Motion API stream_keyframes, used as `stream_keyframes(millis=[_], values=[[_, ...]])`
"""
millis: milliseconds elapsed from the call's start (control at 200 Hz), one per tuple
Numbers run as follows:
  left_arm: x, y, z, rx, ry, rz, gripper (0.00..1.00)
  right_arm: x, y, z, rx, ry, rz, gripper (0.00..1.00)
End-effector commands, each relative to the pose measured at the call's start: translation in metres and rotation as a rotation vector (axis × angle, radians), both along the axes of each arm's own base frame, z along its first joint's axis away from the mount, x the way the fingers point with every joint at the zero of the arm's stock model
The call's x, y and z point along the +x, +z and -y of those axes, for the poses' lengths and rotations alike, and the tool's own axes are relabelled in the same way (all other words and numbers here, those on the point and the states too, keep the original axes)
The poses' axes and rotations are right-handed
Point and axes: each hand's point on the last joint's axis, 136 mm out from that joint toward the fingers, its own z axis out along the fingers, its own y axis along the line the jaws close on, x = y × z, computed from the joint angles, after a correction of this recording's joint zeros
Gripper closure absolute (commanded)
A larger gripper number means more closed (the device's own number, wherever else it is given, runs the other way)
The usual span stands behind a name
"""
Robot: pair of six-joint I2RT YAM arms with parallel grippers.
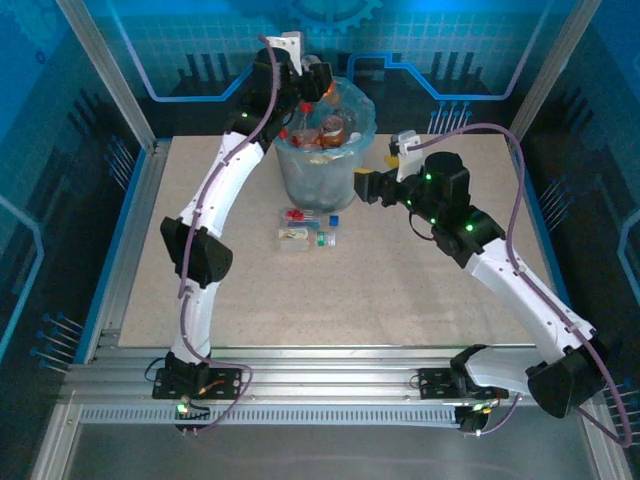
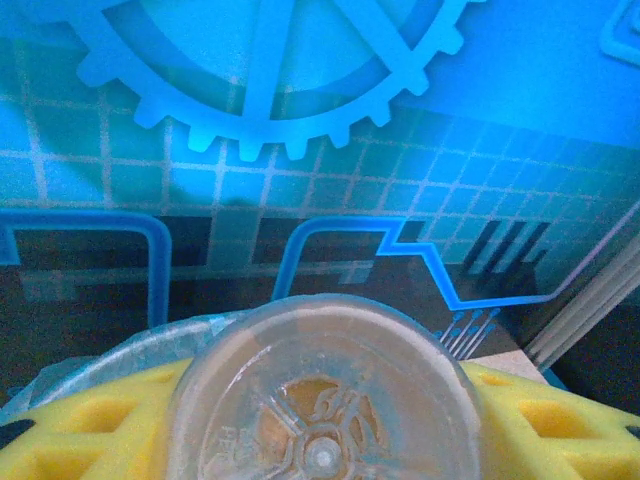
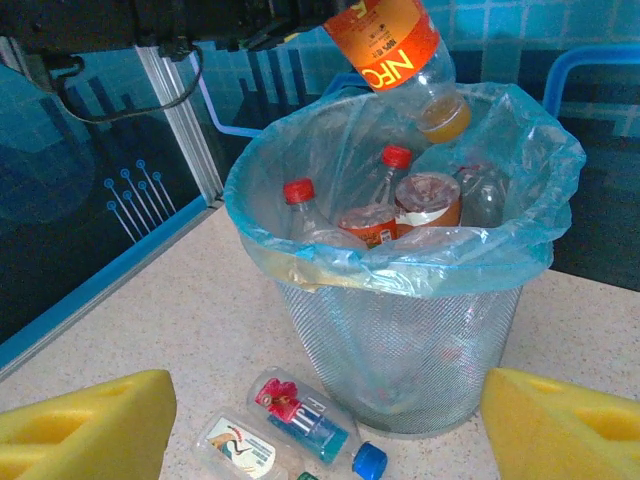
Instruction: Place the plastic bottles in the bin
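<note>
Our left pincer (image 2: 320, 430) grips an orange bottle (image 3: 395, 45) cap-down, with the bin (image 3: 400, 330) just beneath it. Released off-centre, the bottle could clip the rim and bounce out. Our right pincer (image 3: 320, 435) gapes empty above loose bottles (image 3: 300, 415) on the bench (image 3: 150, 310).

Two white arms, left arm (image 1: 215, 195) and right arm (image 1: 520, 285), bulky black joint housings, small green lights (image 1: 427, 178), purple cables (image 1: 517, 180) looping along each, black bases (image 1: 195, 380), left pincer (image 2: 320, 430) and right pincer (image 3: 330, 440) with yellow notched foam pads (image 3: 85, 425)
</note>
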Motion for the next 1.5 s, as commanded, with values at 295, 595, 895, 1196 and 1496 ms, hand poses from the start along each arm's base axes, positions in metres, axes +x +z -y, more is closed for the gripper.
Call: stream_keyframes(millis=[295,595,895,1196,1496], values=[[0.035,-0.044,-0.02,-0.034,0.045,-0.065,0.2,0.007,0.006,0.002,-0.018,0.007,-0.008,0.19],[0.031,-0.044,-0.021,-0.017,0.041,-0.077,0.31,0.007,0.001,-0.001,-0.01,0.021,-0.036,0.19],[0.008,-0.023,-0.015,-0.038,-0.023,-0.097,0.43,0.008,-0.008,-0.008,-0.018,0.053,-0.095,0.19],[-0.049,0.054,-0.009,-0.035,-0.081,0.011,0.4,0.0,-0.045,-0.04,-0.139,0.174,-0.194,0.21],[-0.153,0.056,-0.011,0.008,-0.166,-0.025,0.36,-0.01,-0.117,-0.094,-0.339,0.393,-0.162,0.2]])
